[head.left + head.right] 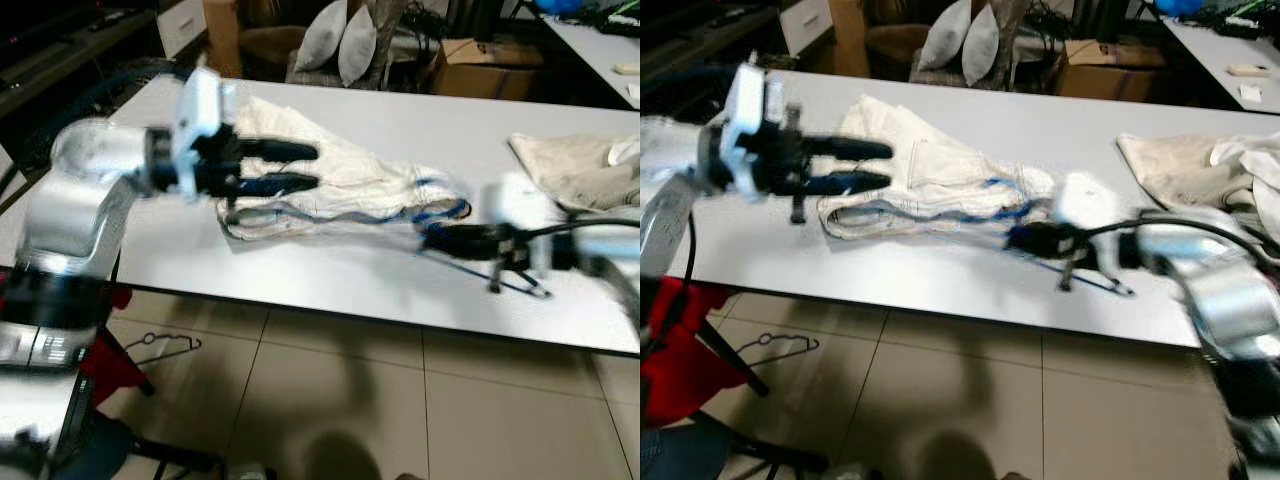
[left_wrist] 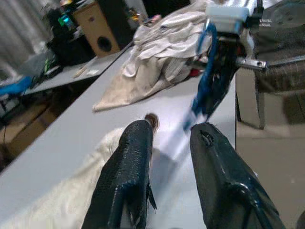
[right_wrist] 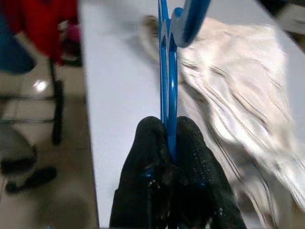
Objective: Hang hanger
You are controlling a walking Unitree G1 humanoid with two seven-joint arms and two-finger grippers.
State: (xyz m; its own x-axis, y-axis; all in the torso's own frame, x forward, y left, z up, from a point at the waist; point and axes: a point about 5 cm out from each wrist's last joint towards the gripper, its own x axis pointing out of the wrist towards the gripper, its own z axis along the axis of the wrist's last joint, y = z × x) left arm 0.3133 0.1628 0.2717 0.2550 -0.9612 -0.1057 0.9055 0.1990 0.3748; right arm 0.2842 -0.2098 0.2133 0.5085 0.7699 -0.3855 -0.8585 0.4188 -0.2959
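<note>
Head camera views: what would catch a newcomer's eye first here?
The cream garment spread on the white table, with a blue hanger held clear of it. The right gripper has its jaws shut on the hanger near the table's front edge, while the left gripper hovers open over the garment's other end. A second heap of pale cloth lies on the table's right.

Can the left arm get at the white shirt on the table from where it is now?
Probably yes. The left gripper hovers open right over the white shirt with nothing between them; the right gripper holds the blue hanger at the shirt's other end.
</note>
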